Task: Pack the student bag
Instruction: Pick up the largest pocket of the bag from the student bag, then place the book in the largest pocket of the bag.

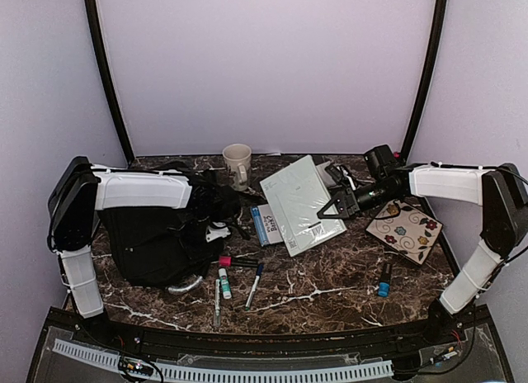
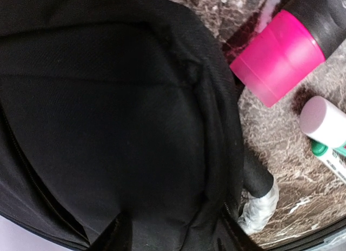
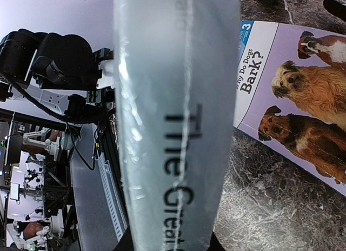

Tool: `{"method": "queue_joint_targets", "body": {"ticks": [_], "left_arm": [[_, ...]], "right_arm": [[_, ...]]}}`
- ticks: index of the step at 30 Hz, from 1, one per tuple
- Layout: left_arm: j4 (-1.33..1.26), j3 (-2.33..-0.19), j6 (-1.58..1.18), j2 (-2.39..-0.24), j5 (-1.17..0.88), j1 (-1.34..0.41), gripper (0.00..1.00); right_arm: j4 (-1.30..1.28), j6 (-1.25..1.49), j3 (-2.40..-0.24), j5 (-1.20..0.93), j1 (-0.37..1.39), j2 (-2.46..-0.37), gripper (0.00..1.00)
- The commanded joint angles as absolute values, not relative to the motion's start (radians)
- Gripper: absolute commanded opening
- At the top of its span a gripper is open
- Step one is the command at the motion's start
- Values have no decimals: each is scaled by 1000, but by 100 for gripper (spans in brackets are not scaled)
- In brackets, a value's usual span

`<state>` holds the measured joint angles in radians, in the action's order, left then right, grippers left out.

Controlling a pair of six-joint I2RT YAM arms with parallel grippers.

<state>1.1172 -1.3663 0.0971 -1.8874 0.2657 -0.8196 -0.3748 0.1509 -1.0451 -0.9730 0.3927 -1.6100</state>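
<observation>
- My right gripper [image 1: 330, 208] is clamped on the pale book [image 1: 301, 203] at mid-frame; the student bag [image 1: 144, 243] lies to its left.
- My left gripper [image 1: 213, 222] sits at the bag's mouth; I can't tell its grip.

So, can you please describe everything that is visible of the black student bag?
The student bag is large, black and of soft fabric, lying slumped on the left of the marble table, partly under the left arm. A grey curved handle sticks out at its near edge. A pink-capped marker lies close beside its right edge. Whether it is zipped I cannot tell.
</observation>
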Motion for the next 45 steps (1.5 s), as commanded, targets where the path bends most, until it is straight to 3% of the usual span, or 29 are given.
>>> {"method": "queue_joint_targets", "body": {"ticks": [1, 3, 6, 9, 19, 30, 37, 45], "left_arm": [[1142, -1375, 105, -1910, 318, -824, 44], [1136, -1380, 106, -1918, 345, -824, 36], [1148, -1418, 93, -1914, 357, -824, 14], [1172, -1452, 74, -1886, 373, -824, 0], [1213, -1512, 11, -1728, 514, -822, 0], [1054, -1560, 52, -1558, 533, -820, 0], [786, -1438, 128, -1438, 431, -776, 0], [679, -1368, 131, -1369, 280, -758, 0]], "right_arm": [[-288, 130, -1064, -1057, 399, -1578, 0], [-283, 132, -1062, -1056, 400, -1574, 0], [-282, 130, -1057, -1050, 402, -1563, 0], [-284, 124, -1055, -1028, 408, -1543, 0], [-345, 107, -1161, -990, 580, -1599, 0], [-241, 316, -1226, -1017, 737, -1712, 0], [-233, 340, -1296, -1047, 876, -1834, 0], [-137, 514, -1423, -1060, 959, -1999, 0]]}}
